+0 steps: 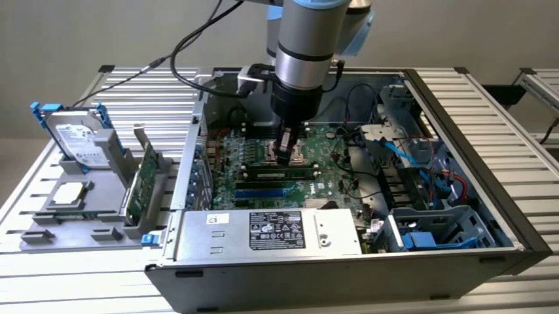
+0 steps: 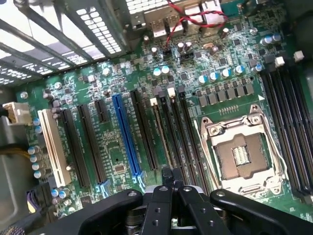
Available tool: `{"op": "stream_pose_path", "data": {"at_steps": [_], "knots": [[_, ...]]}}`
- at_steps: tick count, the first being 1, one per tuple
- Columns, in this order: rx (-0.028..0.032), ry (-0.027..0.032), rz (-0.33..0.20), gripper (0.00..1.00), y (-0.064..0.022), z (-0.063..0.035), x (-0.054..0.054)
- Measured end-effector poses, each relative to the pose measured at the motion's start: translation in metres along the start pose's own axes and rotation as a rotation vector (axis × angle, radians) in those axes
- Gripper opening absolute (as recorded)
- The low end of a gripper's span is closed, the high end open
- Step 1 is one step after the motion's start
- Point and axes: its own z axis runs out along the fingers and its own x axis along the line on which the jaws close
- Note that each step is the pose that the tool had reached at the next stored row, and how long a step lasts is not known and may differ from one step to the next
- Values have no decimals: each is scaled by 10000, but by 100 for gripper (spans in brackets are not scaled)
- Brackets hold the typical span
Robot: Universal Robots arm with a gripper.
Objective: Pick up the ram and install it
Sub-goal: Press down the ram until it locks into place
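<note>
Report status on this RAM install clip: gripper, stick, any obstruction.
Gripper down inside the computer case, over the motherboard. RAM stick lying along a memory slot just below the fingertips. Nothing seen blocking; red wires off to the side.

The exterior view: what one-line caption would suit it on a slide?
Robot arm's claw reaches down into an open computer case, right above a memory stick lying along the green motherboard.

Probably a robotics lab, open computer case (image 1: 367, 196), slatted aluminium workbench (image 1: 489, 118)
</note>
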Motion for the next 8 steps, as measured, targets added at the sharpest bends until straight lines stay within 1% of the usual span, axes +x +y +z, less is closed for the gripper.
{"op": "stream_pose_path", "data": {"at_steps": [8], "knots": [[-53,-117,1440,11,-1,0,1]]}}
